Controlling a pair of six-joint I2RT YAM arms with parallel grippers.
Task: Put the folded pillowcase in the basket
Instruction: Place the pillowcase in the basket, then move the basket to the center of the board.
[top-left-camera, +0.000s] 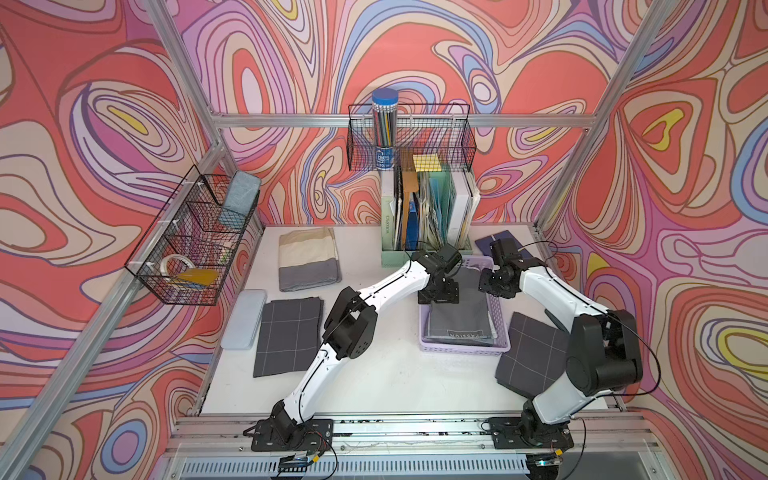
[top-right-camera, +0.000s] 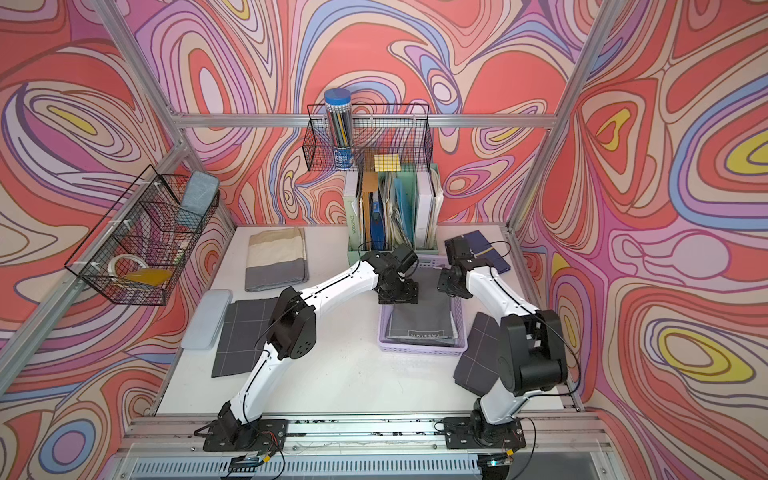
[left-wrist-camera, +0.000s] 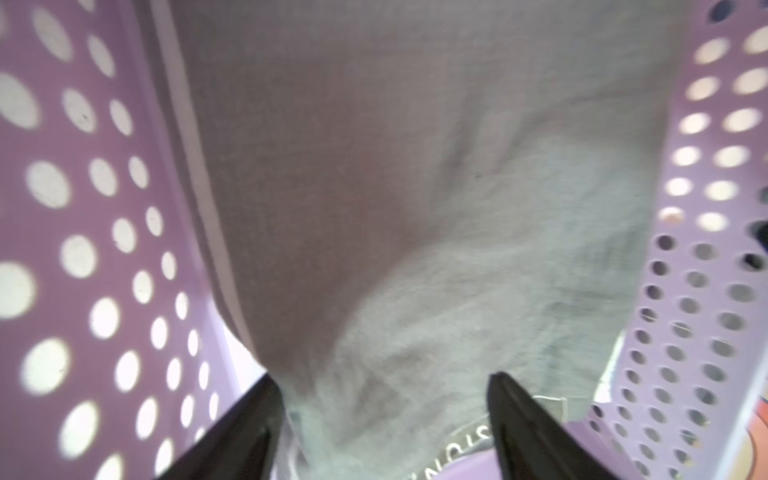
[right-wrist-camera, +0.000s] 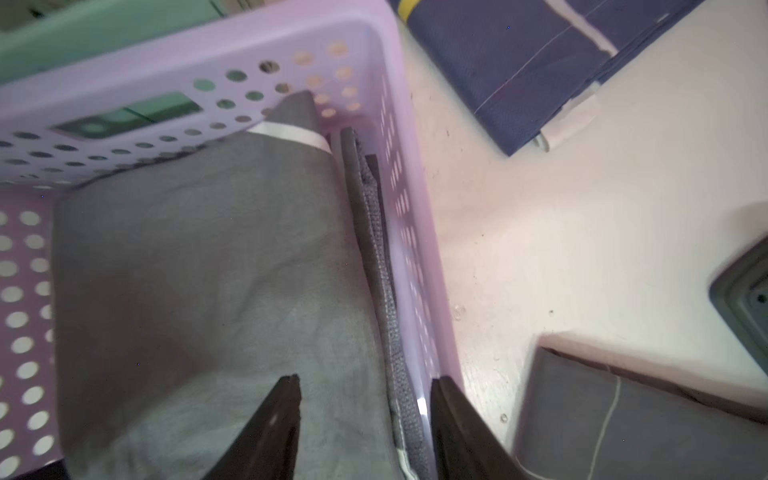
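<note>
Showed the left gripper (left-wrist-camera: 384, 386) over the far left part of the lilac basket (top-left-camera: 463, 354), jaws spread wide, clamping nothing. Showed the grey folded pillowcase (top-left-camera: 461, 320) lying inside the basket (lettering toward its near wall). Showed the right gripper (right-wrist-camera: 365, 380) at the basket's right wall, jaws parted, gripping nothing.

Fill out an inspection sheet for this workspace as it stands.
Surface: white tabletop, faint specks.
Job's things: grey pillowcase lies folded inside lilac basket.
Clutter: grid cloth, second grid cloth, striped cloth, navy cloth, pale case, mint file holder.
Grippers: left gripper open above pillowcase; right gripper open over its edge, beside basket wall.
Cables: black cables loop along both arms.
Surroundings: swirl-patterned walls, aluminium frame, side wire basket, back wire basket.
</note>
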